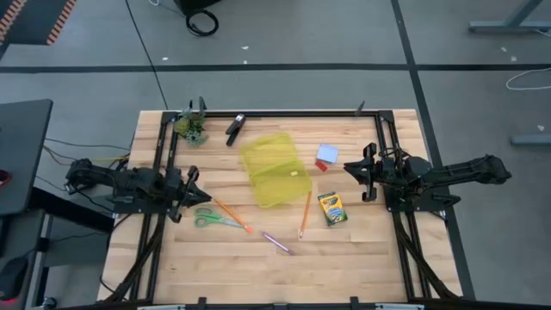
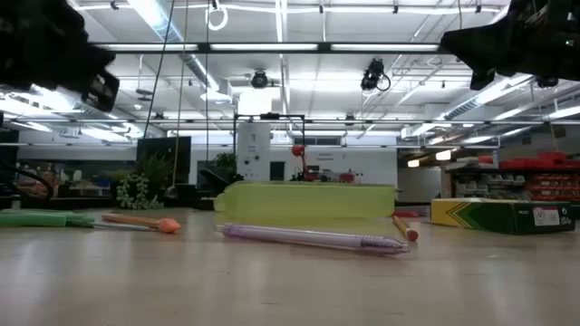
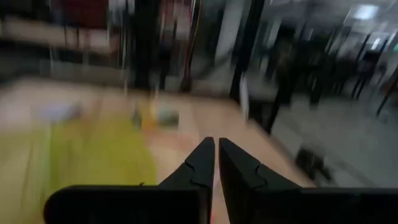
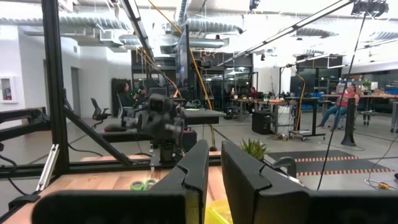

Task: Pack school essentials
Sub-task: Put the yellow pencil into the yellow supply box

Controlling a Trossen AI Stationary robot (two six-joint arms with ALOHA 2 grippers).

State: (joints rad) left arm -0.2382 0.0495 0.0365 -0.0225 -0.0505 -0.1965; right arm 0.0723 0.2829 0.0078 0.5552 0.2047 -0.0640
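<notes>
High view shows packing not yet begun, as far as can be judged. A translucent yellow case (image 1: 274,169) lies near the middle of the bench (image 1: 362,267), and nothing can be made out inside it; whether it is open or closed cannot be told.

Every item lies loose on the bench. The green-handled scissors (image 1: 215,219) lie toward the left arm's side, with one orange pencil (image 1: 231,215) just beside them. The second orange pencil (image 1: 305,214) lies close beside the case, next to the crayon box (image 1: 331,208). The purple pen (image 1: 277,244) lies apart from the case, nearer the front edge. The pale blue notepad (image 1: 327,153) lies beside the case on the right arm's side, with a small red eraser (image 1: 321,164) touching or just beside it; which cannot be told.

The left tool (image 1: 193,196) hovers near the scissors, fingers nearly together and holding nothing, as the left wrist view confirms. The right tool (image 1: 358,173) hovers near the notepad, fingers set narrowly apart, also empty.

A black clip (image 1: 234,129) and a green plant clump (image 1: 191,127) sit at the far edge.

Assessment: all seven items remain to be packed.
</notes>
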